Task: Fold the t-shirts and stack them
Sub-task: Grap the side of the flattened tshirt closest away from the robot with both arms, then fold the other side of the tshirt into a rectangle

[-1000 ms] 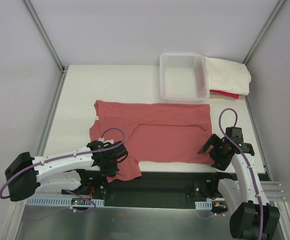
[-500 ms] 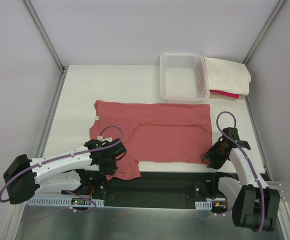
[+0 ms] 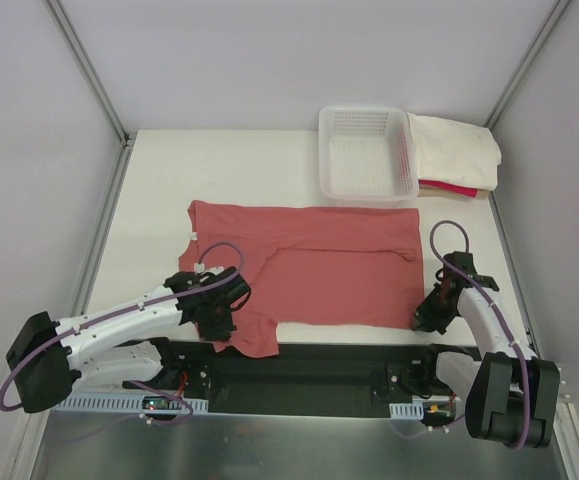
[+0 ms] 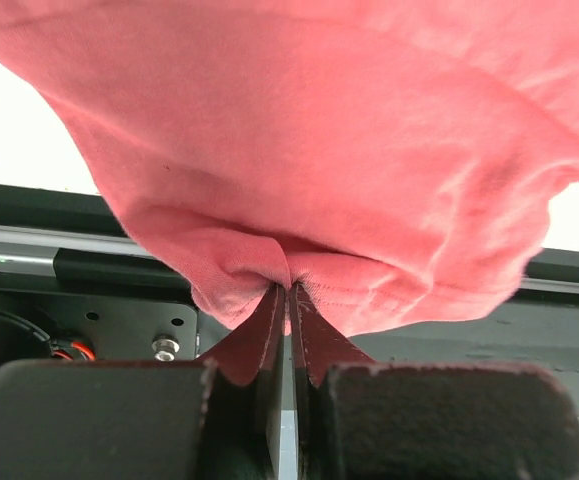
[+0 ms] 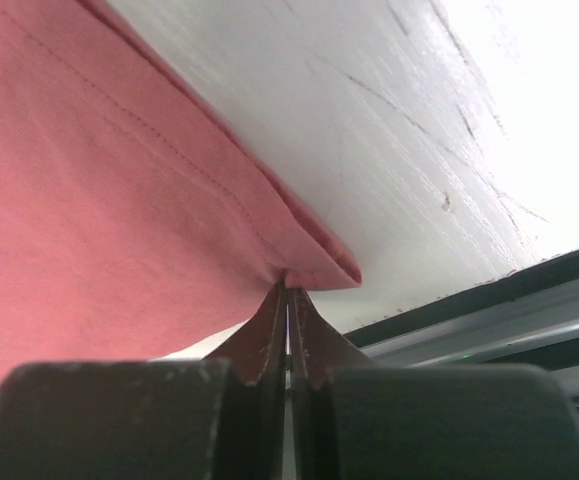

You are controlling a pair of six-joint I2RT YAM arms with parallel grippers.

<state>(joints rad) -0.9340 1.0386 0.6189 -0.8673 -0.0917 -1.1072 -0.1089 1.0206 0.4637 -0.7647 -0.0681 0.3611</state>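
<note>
A dusty salmon-red t-shirt (image 3: 319, 265) lies spread across the table's front half, one flap hanging over the near edge. My left gripper (image 3: 221, 318) is shut on that hanging fold (image 4: 289, 270) at the shirt's near left. At the near right corner, my right gripper (image 3: 424, 318) is shut on the shirt's hem (image 5: 294, 265). A cream-white t-shirt (image 3: 456, 148) lies folded at the back right on top of a bright pink-red t-shirt (image 3: 451, 188), of which only an edge shows.
A white plastic lattice basket (image 3: 365, 153) stands at the back, just left of the folded pile. The table's near edge with its black rail (image 3: 339, 362) runs under both grippers. Grey walls enclose the table on three sides.
My right gripper came down at the shirt's near right corner and closed from wide open onto the hem. The left gripper shifted slightly up and back with its fold.
</note>
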